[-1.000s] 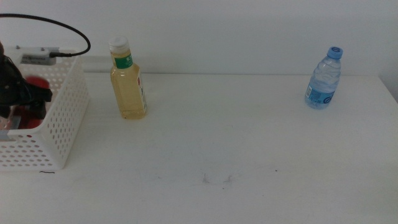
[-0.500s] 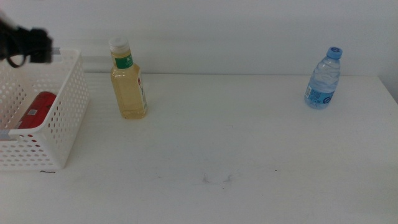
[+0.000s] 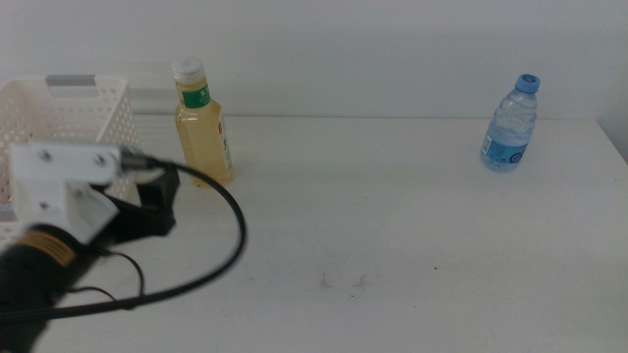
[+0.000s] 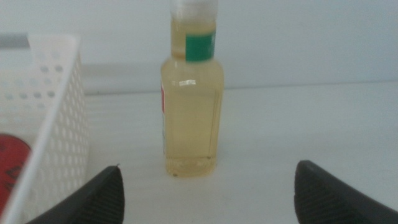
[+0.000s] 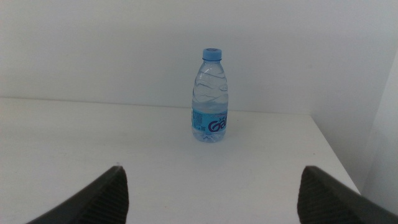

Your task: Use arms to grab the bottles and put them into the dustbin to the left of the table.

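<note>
Two bottles stand upright on the white worktop (image 3: 392, 216), and we take the scene from its left side. At the far left sits the dustbin (image 3: 74, 118), a white perforated basket with a grey handle; our left wrist view shows part of the red can (image 4: 11, 168) lying inside it, behind the perforated wall. In front of the basket the left arm reaches in from the near left: a white housing and a black cable looping over the worktop, with the left end effector (image 3: 157, 201) stretched toward the yellow-liquid bottle (image 3: 202, 125). Its jaws are spread wide and grip nothing; in the left wrist view the bottle stands centred between the two dark jaw tips, farther away and untouched. That bottle stands just right of the basket, at the far side of the worktop. It has a white cap and a green neck band, and a red-edged label shows on its side, but we cannot read any print on it.

Well apart, at the far right, stands the clear water bottle (image 3: 510, 124) with its blue cap. Its blue label bears dark blue lettering too small for us to read with certainty. The right end effector (image 5: 211, 196) faces this bottle from a distance, jaws parted wide and empty; it does not appear in the middle view.
</note>
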### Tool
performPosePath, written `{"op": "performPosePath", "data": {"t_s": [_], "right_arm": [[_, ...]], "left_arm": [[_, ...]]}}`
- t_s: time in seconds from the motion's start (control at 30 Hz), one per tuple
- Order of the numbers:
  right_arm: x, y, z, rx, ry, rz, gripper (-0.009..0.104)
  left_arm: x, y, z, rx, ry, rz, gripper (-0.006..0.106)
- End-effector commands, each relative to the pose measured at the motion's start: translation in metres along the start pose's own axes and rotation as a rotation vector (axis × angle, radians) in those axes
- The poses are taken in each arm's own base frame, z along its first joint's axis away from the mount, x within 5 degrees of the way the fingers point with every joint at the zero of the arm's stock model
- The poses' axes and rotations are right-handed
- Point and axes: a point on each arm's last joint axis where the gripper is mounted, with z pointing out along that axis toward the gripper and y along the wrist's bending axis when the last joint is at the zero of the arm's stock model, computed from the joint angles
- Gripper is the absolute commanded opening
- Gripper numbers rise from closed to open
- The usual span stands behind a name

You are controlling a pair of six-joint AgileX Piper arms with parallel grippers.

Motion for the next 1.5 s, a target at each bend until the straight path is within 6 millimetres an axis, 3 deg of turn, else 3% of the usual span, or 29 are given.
{"op": "performPosePath", "data": {"t_s": [0.0, 0.2, 0.4, 0.7, 1.2, 1.3, 1.37, 1.47], "right_arm": [[0.0, 0.0, 0.0, 0.004, -0.006, -0.008, 0.09], [0.0, 0.0, 0.0, 0.004, -0.006, -0.008, 0.09], [0.0, 0.0, 0.0, 0.004, -0.006, -0.008, 0.09], [0.0, 0.0, 0.0, 0.004, -0.006, -0.008, 0.09], [0.0, 0.0, 0.0, 0.004, -0.006, -0.008, 0.09], [0.0, 0.0, 0.0, 0.004, -0.006, -0.008, 0.09], [0.0, 0.0, 0.0, 0.004, -0.006, -0.008, 0.09], [0.0, 0.0, 0.0, 0.004, -0.006, -0.008, 0.09]], "left_arm": [[0.01, 0.0, 0.008, -0.027, -0.071, -0.014, 0.094], [0.039, -0.002, 0.052, -0.047, -0.036, 0.011, 0.094], [0.054, -0.002, 0.102, -0.068, -0.092, 0.011, 0.094], [0.061, 0.001, 0.155, -0.071, -0.092, 0.008, 0.094], [0.066, 0.008, 0.224, -0.119, -0.125, -0.022, 0.093], [0.066, 0.01, 0.224, -0.144, -0.127, -0.013, 0.08], [0.06, 0.01, 0.218, -0.145, -0.128, -0.029, 0.063], [0.043, 0.003, 0.191, -0.107, -0.064, -0.015, 0.033]]}}
